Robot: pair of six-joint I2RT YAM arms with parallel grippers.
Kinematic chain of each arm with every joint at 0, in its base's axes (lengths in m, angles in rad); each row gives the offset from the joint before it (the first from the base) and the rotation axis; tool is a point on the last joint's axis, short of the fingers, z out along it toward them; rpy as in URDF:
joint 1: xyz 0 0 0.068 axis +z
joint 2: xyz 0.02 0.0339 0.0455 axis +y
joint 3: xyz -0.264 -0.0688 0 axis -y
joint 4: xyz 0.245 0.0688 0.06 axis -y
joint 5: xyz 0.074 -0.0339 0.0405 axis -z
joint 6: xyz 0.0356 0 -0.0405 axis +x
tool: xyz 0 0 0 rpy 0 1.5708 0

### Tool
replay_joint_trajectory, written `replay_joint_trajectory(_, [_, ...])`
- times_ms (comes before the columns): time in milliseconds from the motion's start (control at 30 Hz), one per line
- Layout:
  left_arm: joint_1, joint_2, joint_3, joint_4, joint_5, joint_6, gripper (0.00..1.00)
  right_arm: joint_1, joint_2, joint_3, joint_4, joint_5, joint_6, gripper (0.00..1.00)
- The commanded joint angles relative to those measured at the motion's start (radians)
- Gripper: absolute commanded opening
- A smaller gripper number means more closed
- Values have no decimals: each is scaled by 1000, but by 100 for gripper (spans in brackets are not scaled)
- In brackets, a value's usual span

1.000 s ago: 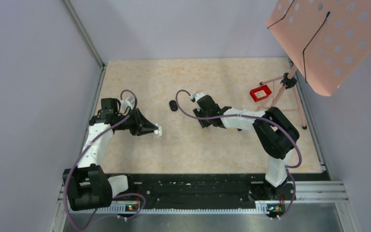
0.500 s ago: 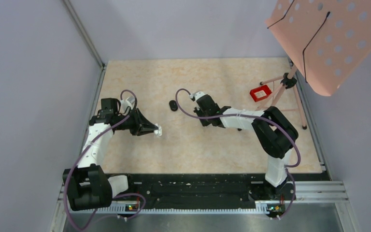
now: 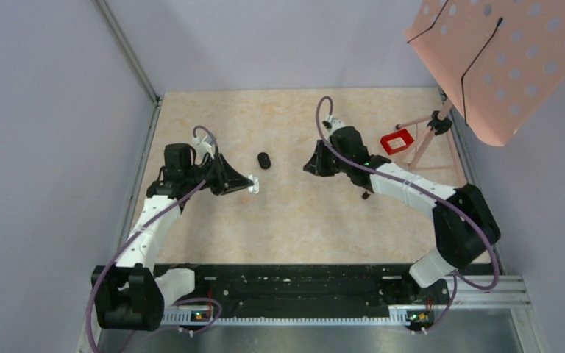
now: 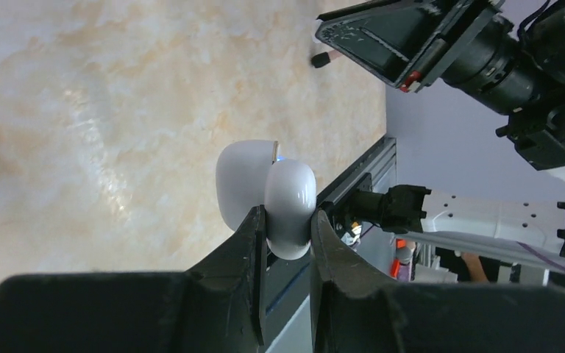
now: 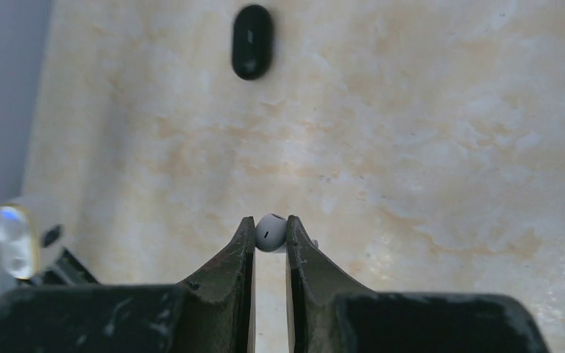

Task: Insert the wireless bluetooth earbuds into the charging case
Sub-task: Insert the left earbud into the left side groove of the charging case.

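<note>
"Marbled beige counter (image 3: 301, 228), lilac walls all round. Which step?"

"Carrying, I'd judge. The right claw (image 5: 269, 222) is nearly closed, pinching a white earbud (image 5: 268, 233) at its tips. The left claw (image 4: 288, 217) is clamped on the opened white charging case (image 4: 266, 197)."

"Next?"

"Probably bring the bud over the case and line its stem up with a socket. A black oval case (image 3: 264, 159) lies on the counter between them."

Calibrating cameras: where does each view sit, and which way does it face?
Top external: above and behind, looking down on the table; left arm and right arm show.
Left wrist: looks along its own jaws, shut on the white case.
Right wrist: looks down past its jaws, shut on a white earbud.
Top and right wrist share the black case.
</note>
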Motion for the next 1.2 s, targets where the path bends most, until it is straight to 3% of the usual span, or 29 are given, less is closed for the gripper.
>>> replay_joint_trajectory(0, [-83, -31, -78, 399, -10, -176, 0, -9, -156, -83, 176, -124, 241, 0])
replay_joint_trajectory(267, [-204, -36, -222, 874, -130, -376, 0, -7, -342, -282, 498, -181, 500, 0])
replay_joint_trajectory(467, [-238, 2, -286, 1065, -163, -523, 0, -4, -402, -384, 687, -161, 627, 0])
replay_joint_trajectory(800, [-263, 42, -202, 937, -131, -588, 0, 14, -334, -430, 940, -220, 741, 0])
replay_joint_trajectory(1167, [-265, 56, -191, 940, -114, -656, 0, 65, -284, -399, 959, -237, 733, 0])
